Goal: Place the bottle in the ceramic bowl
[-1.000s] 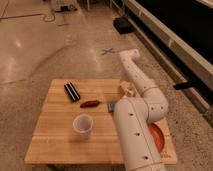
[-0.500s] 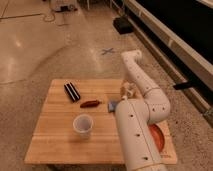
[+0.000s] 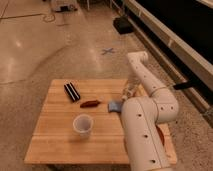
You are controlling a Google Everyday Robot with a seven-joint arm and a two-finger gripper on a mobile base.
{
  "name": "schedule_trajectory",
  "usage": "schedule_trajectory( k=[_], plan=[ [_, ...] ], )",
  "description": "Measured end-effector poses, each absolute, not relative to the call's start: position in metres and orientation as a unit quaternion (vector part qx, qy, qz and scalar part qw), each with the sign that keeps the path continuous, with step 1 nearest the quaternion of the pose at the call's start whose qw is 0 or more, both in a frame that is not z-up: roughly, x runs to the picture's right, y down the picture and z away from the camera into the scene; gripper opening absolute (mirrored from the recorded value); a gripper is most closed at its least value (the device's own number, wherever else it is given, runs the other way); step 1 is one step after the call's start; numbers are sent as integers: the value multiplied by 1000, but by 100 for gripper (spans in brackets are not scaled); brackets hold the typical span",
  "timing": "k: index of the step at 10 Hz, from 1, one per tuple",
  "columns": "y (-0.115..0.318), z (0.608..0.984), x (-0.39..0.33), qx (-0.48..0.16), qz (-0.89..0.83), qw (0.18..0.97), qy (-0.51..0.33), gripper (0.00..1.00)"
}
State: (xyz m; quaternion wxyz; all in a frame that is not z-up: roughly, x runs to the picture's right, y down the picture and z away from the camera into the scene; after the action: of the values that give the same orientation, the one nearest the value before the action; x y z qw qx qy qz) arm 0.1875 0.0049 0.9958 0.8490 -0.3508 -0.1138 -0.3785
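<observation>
Near table (image 3: pixel 55 142) edge, pincer (image 3: pixel 127 94) (beside blue sponge (image 3: pixel 115 105))

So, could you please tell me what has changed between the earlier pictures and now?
Very little. The upper bend of the arm has swung slightly to the right. The claw stays low over the far right of the table, just behind the blue sponge. Nothing was visibly taken or let go. The cup, black bar, brown stick and red bowl have not moved.
</observation>
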Motion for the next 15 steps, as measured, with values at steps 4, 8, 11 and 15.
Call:
schedule_trajectory(
  k=[4,8,11,15],
  plan=[
    [3,977,199,-350,-383,847,-116,30],
    [12,963,183,-344,-402,840,-119,51],
    [21,949,180,-341,-409,838,-122,60],
    [14,919,172,-339,-427,829,-125,21]
  ],
)
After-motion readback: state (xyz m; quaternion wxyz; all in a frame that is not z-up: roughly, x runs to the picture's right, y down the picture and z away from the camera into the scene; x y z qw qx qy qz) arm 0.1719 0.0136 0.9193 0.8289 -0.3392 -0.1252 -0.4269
